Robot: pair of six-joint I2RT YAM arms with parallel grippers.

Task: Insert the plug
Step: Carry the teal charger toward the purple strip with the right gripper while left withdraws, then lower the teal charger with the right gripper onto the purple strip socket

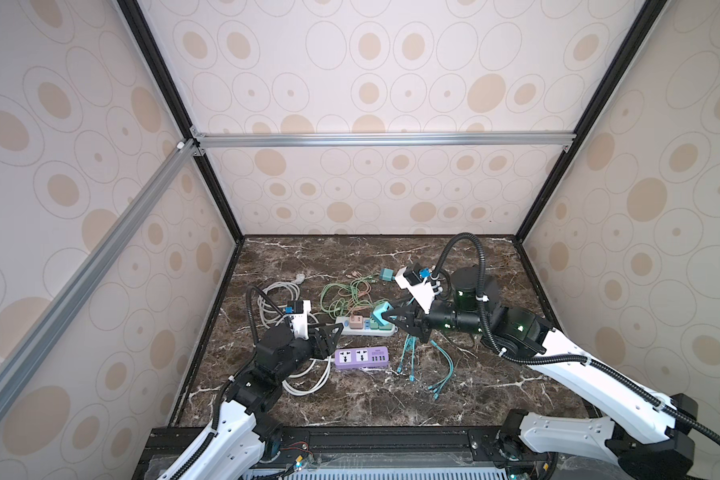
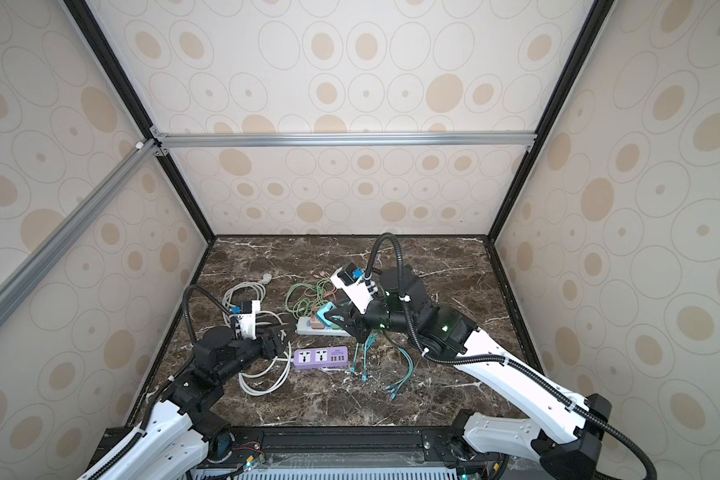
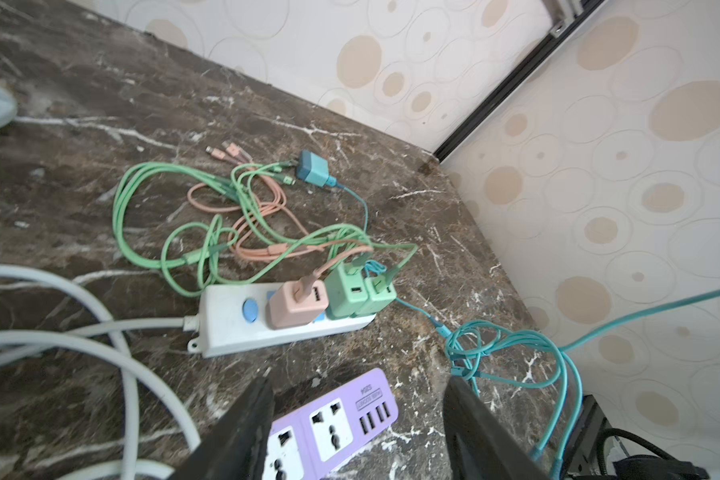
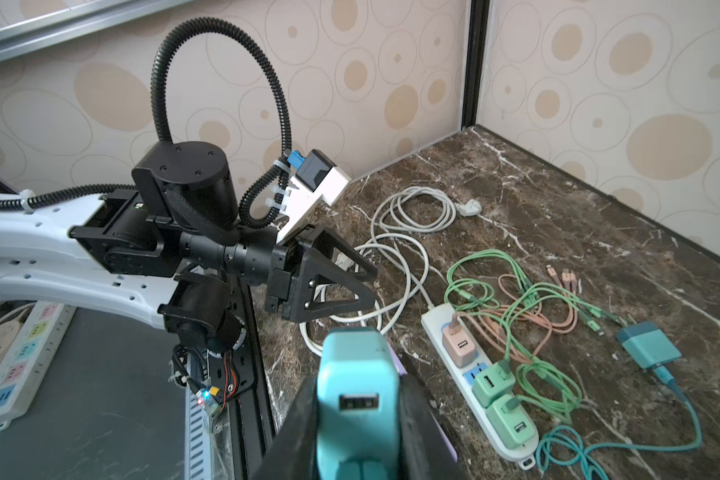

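Between right jaws, teal plug [image 4: 357, 386]; left jaws apart.

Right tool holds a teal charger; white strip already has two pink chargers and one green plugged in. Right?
Not quite: the counts are swapped. The white strip has one pink charger and two green chargers plugged in, side by side; the left wrist view shows it. The right tool does hold a teal charger.
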